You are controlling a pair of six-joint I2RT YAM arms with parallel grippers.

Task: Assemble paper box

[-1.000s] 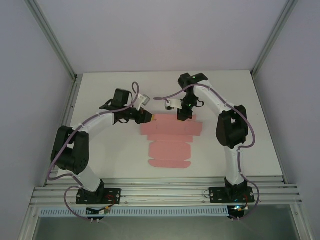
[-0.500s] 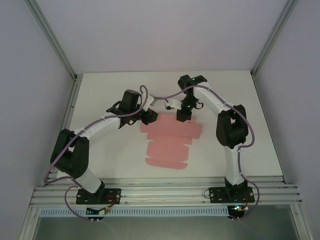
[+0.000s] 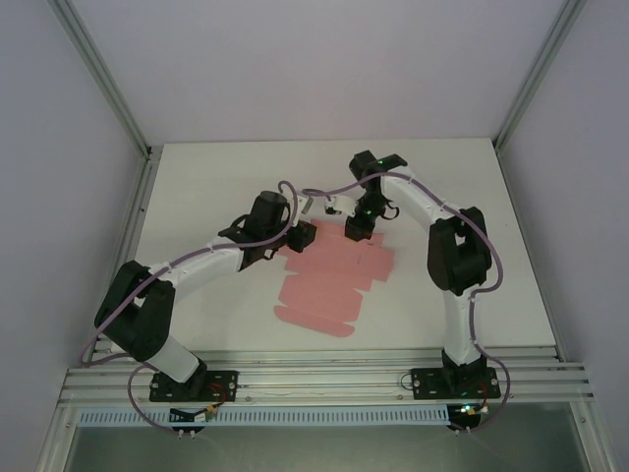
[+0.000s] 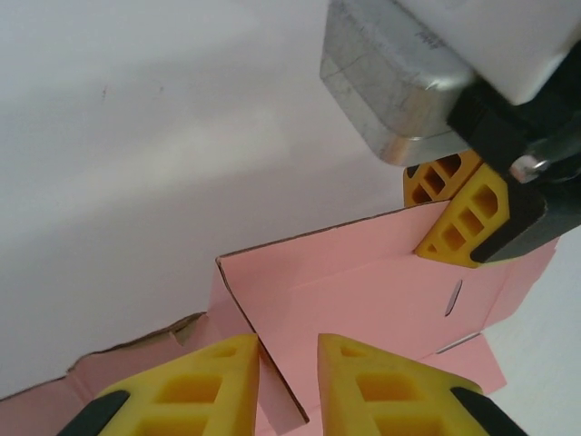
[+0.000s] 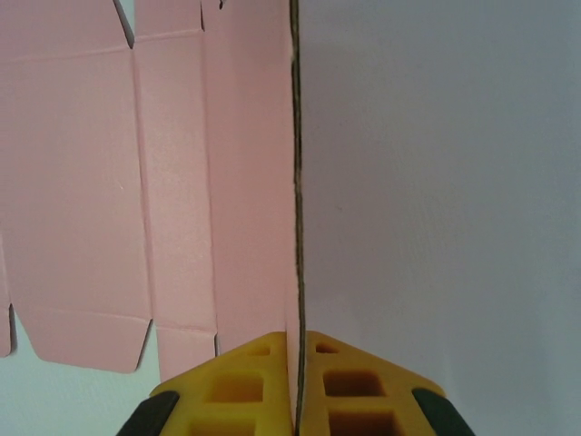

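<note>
- While the right end effector (image 3: 356, 228) stays clenched on the paper box (image 3: 329, 280), the pink sheet has swung round on the tabletop (image 3: 197, 187).
- Left end effector (image 3: 300, 236) has come in, loose around a raised flap; folding can likely start.

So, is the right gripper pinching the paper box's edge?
Yes, the right gripper has both yellow fingers shut on the thin edge of the paper box.
</note>
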